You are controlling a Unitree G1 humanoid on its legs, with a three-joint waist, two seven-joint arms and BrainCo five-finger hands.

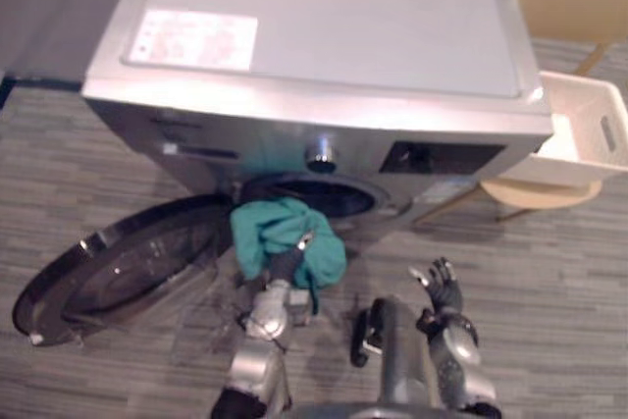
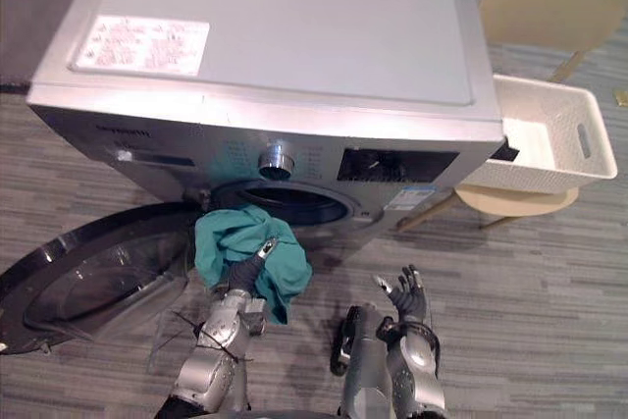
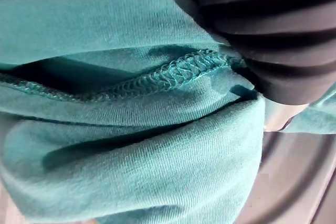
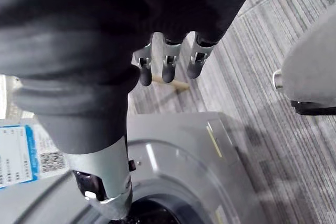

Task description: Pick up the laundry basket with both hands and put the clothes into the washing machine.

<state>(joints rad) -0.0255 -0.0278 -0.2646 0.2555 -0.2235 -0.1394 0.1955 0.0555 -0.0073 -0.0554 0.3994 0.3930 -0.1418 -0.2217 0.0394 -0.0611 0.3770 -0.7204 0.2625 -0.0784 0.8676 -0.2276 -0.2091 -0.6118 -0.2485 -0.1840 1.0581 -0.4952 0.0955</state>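
The grey striped floor (image 1: 559,291) in front of me carries the washing machine (image 1: 324,46), which stands squarely on it. To my right a pale wooden chair (image 2: 517,200) stands on the same floor beside the machine. The machine's open door (image 1: 108,277) hangs low over the floor, perhaps touching it.

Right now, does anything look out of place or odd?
Nothing damaged. The teal garment bunches at the lip of the drum opening, over the left hand, hanging outside the washing machine. The white basket sits on a chair beside it; the right hand is open, idle.
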